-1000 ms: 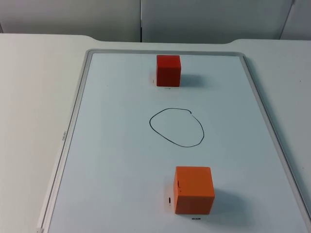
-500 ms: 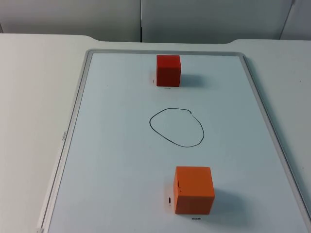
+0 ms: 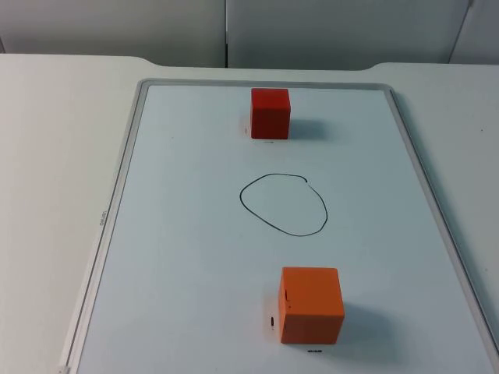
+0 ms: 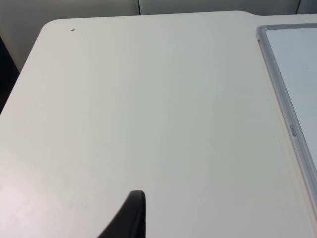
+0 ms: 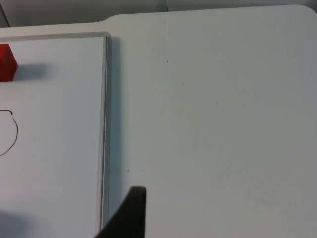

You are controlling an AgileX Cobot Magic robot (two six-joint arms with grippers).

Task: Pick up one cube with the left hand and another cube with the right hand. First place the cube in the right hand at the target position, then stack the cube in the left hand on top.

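Seen from the top, a whiteboard (image 3: 156, 234) lies flat on the white table (image 3: 54, 140). A red cube (image 3: 270, 113) sits near the board's far edge, an orange cube (image 3: 311, 305) near its close edge, and a hand-drawn black circle (image 3: 283, 204) lies between them, touching neither. Nothing has moved since the earlier frames. In the left wrist view, the left gripper (image 4: 130, 218) hangs over bare table beside the board's frame; whether it is spread or closed cannot be told. In the right wrist view, the right gripper (image 5: 130, 215) waits beside the board's other edge, its state likewise unclear.
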